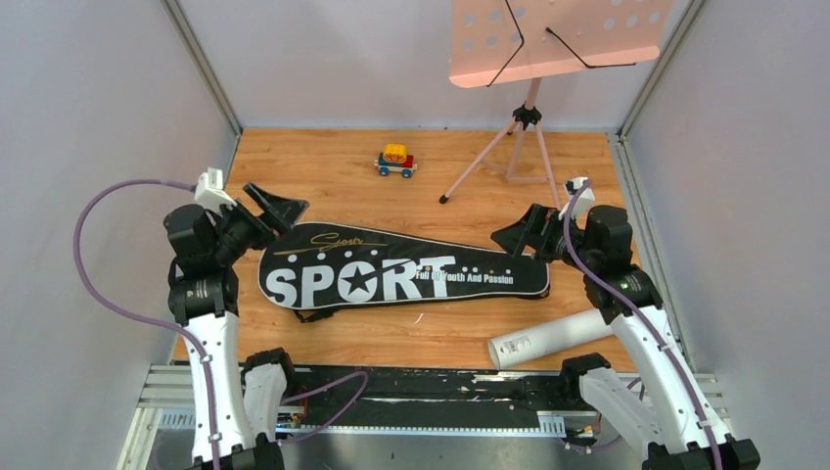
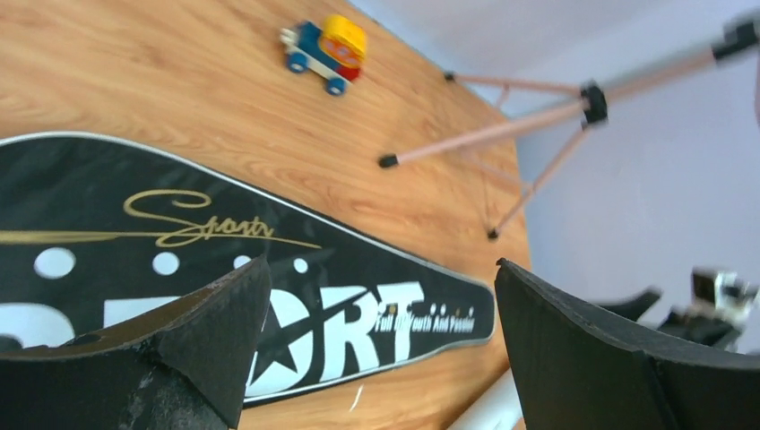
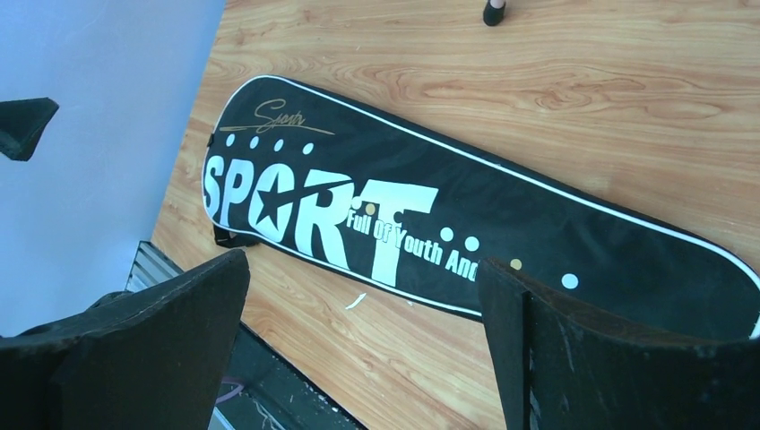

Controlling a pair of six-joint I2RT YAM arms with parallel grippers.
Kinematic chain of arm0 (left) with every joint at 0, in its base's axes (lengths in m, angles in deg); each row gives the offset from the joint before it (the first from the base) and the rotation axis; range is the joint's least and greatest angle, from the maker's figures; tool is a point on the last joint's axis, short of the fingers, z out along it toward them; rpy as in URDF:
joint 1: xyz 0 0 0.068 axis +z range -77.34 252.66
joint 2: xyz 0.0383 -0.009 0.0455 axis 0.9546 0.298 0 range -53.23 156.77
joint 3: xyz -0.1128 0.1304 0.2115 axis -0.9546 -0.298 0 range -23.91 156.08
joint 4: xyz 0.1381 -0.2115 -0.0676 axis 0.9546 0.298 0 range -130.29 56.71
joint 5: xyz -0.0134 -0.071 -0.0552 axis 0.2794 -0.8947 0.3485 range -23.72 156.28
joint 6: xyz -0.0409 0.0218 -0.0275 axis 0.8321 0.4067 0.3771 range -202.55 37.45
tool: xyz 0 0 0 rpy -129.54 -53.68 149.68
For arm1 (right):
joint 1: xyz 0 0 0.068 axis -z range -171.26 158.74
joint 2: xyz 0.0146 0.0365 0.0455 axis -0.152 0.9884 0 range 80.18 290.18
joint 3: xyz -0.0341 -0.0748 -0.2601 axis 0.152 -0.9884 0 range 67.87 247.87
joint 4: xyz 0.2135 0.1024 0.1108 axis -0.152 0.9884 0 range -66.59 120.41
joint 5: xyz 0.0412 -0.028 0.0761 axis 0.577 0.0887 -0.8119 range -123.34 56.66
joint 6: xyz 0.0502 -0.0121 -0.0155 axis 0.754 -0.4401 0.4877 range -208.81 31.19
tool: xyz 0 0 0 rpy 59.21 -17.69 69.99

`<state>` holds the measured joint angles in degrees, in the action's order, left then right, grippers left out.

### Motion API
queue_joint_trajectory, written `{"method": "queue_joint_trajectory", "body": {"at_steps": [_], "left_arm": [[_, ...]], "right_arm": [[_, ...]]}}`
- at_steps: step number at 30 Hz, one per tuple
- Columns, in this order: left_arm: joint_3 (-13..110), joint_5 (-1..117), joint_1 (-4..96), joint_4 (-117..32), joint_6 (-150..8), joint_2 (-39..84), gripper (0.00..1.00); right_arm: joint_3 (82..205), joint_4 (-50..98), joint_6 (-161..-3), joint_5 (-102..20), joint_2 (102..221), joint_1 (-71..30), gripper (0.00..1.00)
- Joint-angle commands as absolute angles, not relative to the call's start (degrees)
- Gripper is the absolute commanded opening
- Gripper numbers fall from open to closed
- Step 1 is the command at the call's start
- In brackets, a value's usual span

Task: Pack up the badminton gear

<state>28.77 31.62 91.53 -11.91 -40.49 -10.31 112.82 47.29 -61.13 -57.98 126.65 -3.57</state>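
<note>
The long black bag lettered SPORT (image 1: 391,269) lies flat and closed across the middle of the wooden table; it also shows in the left wrist view (image 2: 116,242) and the right wrist view (image 3: 502,215). The white tube (image 1: 553,338) lies on its side near the front right edge. My left gripper (image 1: 277,206) is open and empty above the bag's wide left end. My right gripper (image 1: 516,235) is open and empty above the bag's narrow right end. No rackets or shuttlecocks are in view. A small white scrap (image 3: 356,301) lies on the wood in front of the bag.
A small red-yellow-blue toy car (image 1: 396,161) stands at the back middle. The pink perforated music stand (image 1: 529,117) stands at the back right on its tripod, one foot (image 1: 443,199) near the bag. Grey walls enclose left, back and right.
</note>
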Motion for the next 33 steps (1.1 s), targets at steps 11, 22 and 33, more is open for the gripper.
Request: {"method": "queue_joint_trajectory", "body": {"at_steps": [11, 22, 33], "left_arm": [[21.9, 27.0, 67.5, -15.4, -64.3, -16.6, 1.00], [16.4, 25.0, 66.9, -23.2, -62.9, -31.8, 1.00], [16.7, 25.8, 66.9, -21.0, -63.1, -28.0, 1.00]], "right_arm": [[111.6, 46.6, -63.4, -64.3, 111.2, -3.7, 1.00], [107.1, 46.3, -61.7, -63.6, 97.7, -3.8, 1.00], [108.0, 46.8, -60.7, -64.6, 99.6, -3.8, 1.00]]}}
